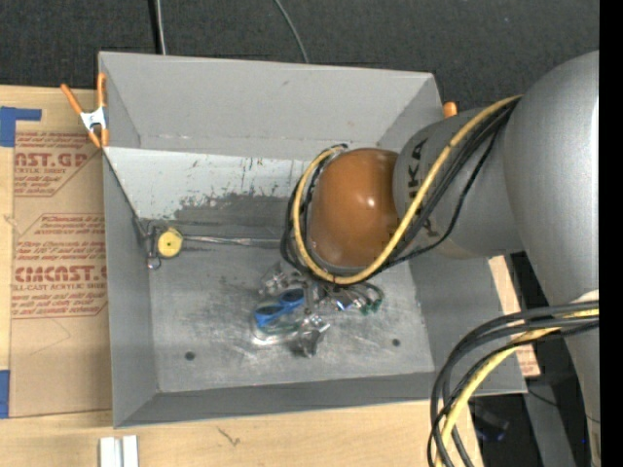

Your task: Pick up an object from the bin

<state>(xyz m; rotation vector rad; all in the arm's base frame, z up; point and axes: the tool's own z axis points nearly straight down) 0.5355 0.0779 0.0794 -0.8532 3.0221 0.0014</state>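
My gripper (310,331) reaches down into the middle of the bin floor, mostly hidden beneath the orange dome on the wrist. Right beside it, to the left, lies a small blue thing (278,309) on a clear, shiny piece (265,334). A small green and silvery thing (368,305) lies just to the right of the gripper. Whether the blue thing is between the gripper's tips is hidden.
A small yellow round thing (169,244) sits by the bin's left wall, with a thin metal rod (229,240) running right from it along the back slope. The arm and its cables cover the bin's right side.
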